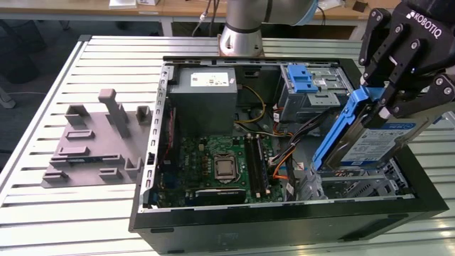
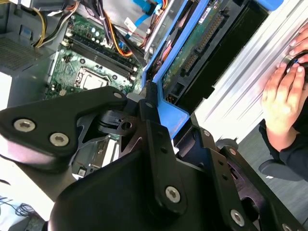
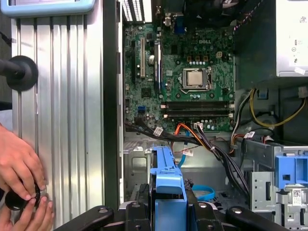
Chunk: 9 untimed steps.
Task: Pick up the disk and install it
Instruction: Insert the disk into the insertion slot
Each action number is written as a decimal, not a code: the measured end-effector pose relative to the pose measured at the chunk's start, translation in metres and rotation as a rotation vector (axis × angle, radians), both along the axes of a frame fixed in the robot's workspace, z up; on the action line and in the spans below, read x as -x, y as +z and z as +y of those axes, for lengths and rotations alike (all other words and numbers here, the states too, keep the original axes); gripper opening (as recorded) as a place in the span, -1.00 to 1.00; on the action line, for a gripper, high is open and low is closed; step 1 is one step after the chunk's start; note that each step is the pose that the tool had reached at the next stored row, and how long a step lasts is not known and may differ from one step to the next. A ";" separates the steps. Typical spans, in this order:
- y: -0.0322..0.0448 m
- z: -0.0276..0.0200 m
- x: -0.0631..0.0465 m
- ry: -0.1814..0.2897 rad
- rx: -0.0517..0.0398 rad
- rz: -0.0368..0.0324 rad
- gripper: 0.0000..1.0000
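Currently the disk [image 1: 376,141] is in the air, clamped at its upper end by the gripper [image 1: 398,104], fingers closed on the blue side rails. It is tilted, label side up, with the lower end pointing down into the open PC case [image 1: 284,224] on the exterior view's right. That end sits just over the metal bay [image 1: 355,184] at the case's near corner; can't tell whether it touches. In the second wrist view the disk's underside [image 2: 192,43] shows a green circuit board. In the first wrist view a blue rail [image 3: 166,178] runs up between the fingers.

Inside the case: motherboard [image 1: 220,162] in the middle, power supply [image 1: 206,98] behind it, drive cage [image 1: 316,88] with a blue latch beside that. A grey fixture [image 1: 96,144] lies on the slatted table [image 1: 71,213], right beside the case. A person's hands [image 3: 19,168] rest on the table beside the case.
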<state>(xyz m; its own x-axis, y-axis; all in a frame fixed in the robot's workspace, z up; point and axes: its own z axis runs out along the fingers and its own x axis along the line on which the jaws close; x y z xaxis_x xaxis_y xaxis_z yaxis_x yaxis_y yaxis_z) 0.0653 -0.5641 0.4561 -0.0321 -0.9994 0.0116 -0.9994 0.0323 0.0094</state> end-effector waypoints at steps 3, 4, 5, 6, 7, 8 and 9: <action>-0.0025 0.0000 -0.005 -0.002 0.0001 0.0000 -0.27; -0.0032 0.0000 -0.006 -0.002 0.0000 0.0000 -0.27; -0.0038 0.0001 -0.007 -0.003 0.0001 0.0000 -0.27; -0.0044 0.0001 -0.007 -0.003 0.0002 0.0001 -0.27; -0.0051 0.0000 -0.008 -0.004 0.0001 0.0001 -0.27; -0.0059 0.0000 -0.008 -0.004 0.0001 0.0000 -0.27; -0.0065 0.0000 -0.008 -0.005 0.0001 0.0000 -0.27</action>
<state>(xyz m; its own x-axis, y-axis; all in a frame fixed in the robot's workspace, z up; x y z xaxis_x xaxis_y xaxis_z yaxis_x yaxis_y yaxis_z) 0.0735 -0.5640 0.4496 -0.0371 -0.9992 0.0117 -0.9993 0.0373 0.0095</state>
